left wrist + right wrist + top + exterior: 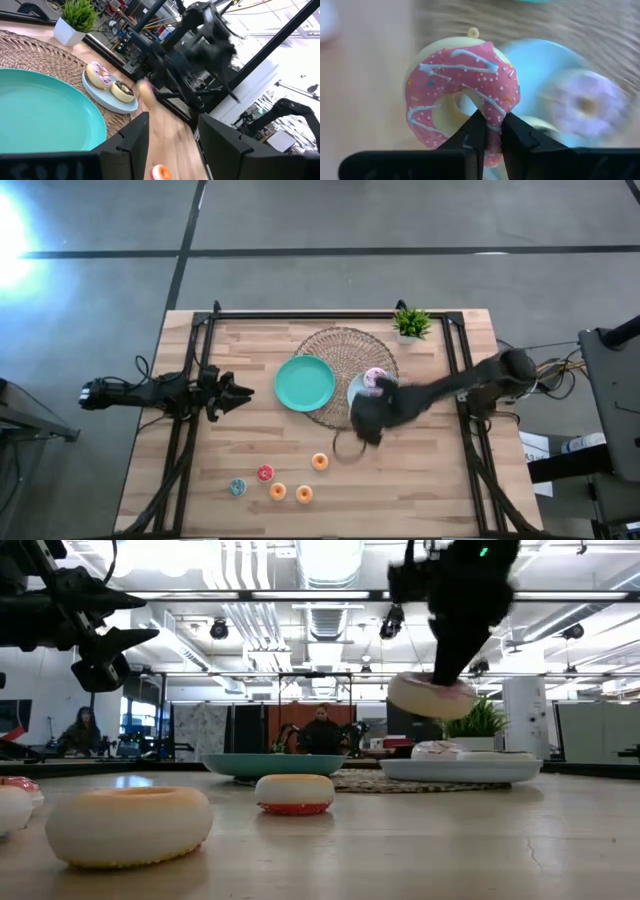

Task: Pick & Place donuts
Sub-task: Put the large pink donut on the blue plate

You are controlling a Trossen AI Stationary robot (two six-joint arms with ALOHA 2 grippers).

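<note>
My right gripper (492, 122) is shut on the pink sprinkled donut (460, 95) and carries it above the table, near the light-blue plate (460, 771); the low view shows that donut (432, 696) under the gripper (441, 678). The lilac donut (98, 74) and the chocolate donut (122, 90) lie flat on the light-blue plate (107, 100). Several tiny donuts (278, 491) lie flat on the table's near part. My left gripper (172, 145) is open and waits above the table's left side (236, 392). My right gripper pinches the pink donut's ring at one side (492, 131), with one finger (472, 132) in the hole and the other (517, 135) outside the rim. The fingers come from above, pointing down. The donut (432, 696) is lifted clear and hangs slightly tilted below them.
A teal plate (304, 383) rests partly on the round woven mat (345, 345) beside the light-blue plate. A small potted plant (411, 323) stands at the far right corner. Black frame rails (190, 430) run along both table sides. Bare wood (420, 480) lies near right.
</note>
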